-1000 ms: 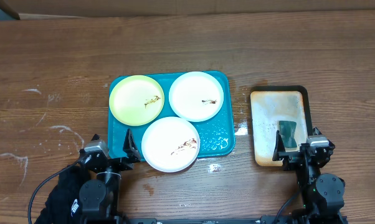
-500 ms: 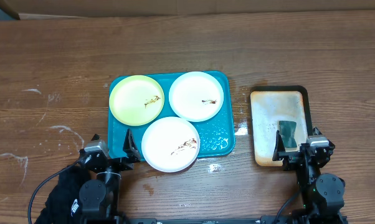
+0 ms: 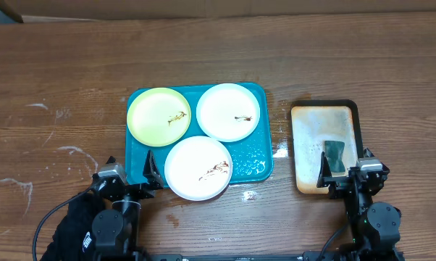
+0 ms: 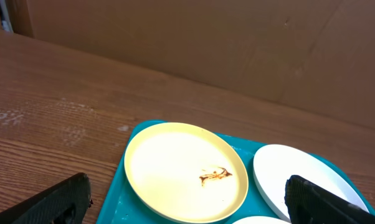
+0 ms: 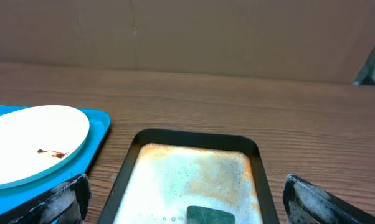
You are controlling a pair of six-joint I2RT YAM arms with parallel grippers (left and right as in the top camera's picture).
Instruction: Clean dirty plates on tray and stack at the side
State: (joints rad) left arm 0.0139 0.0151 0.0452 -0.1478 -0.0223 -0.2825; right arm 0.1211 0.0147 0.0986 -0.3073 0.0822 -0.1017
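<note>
Waiting low in the overhead frame, the left gripper [image 3: 130, 170] and right gripper [image 3: 345, 172] both stand with jaws wide apart, holding nothing. Just ahead of the right one lies a dark green sponge [image 3: 334, 154] in the foamy cream tray [image 3: 308, 123], long axis running up the frame; that arm looks the nearer to fetch it. Centre-frame, the teal tray [image 3: 260, 165] carries three smeared plates: white plate [image 3: 198, 167] nearest, yellow-green plate [image 3: 158, 117] upper left, second white plate [image 3: 229, 112] upper right. Beyond spreads the worn wooden table [image 3: 59, 72], then cardboard [image 3: 203, 6].

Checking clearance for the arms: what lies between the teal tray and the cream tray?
Overhead: only bare table, with shiny spots, between teal tray and cream tray.
</note>
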